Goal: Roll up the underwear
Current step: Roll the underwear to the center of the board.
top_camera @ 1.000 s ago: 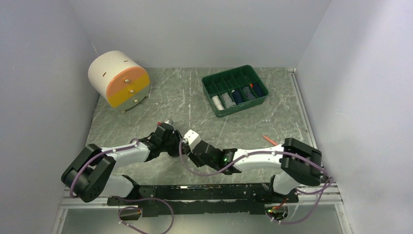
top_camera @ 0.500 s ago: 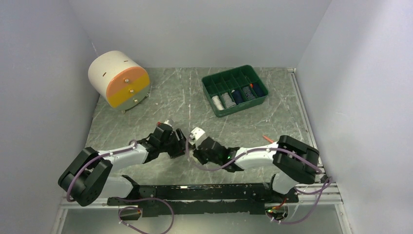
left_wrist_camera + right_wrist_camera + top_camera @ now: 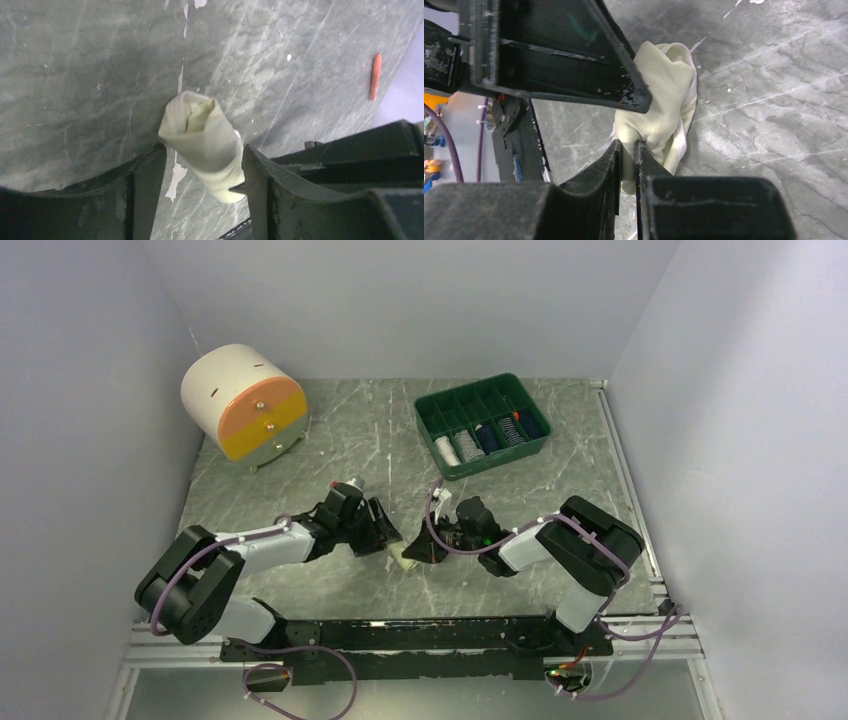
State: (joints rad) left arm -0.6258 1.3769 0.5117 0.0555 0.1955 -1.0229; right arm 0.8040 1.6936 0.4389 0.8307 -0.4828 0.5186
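The cream-white underwear (image 3: 202, 137) is a rolled bundle at the table's near middle (image 3: 401, 559). My left gripper (image 3: 204, 150) stands open around it; there is a gap at its left finger (image 3: 145, 185), and its right finger (image 3: 260, 185) is close against the roll. From the other side my right gripper (image 3: 628, 145) is shut on a fold of the underwear (image 3: 669, 100). In the top view the left gripper (image 3: 385, 536) and right gripper (image 3: 420, 548) meet tip to tip over the bundle. No white-and-pink underwear is in view.
A green compartment tray (image 3: 468, 390) holding several rolled items stands at the back right. A white and orange drum-shaped drawer unit (image 3: 243, 400) stands at the back left. A small orange stick (image 3: 375, 75) lies on the table to the right.
The right gripper has swung right and down and shut on the cloth. The left gripper has opened wider around the roll.
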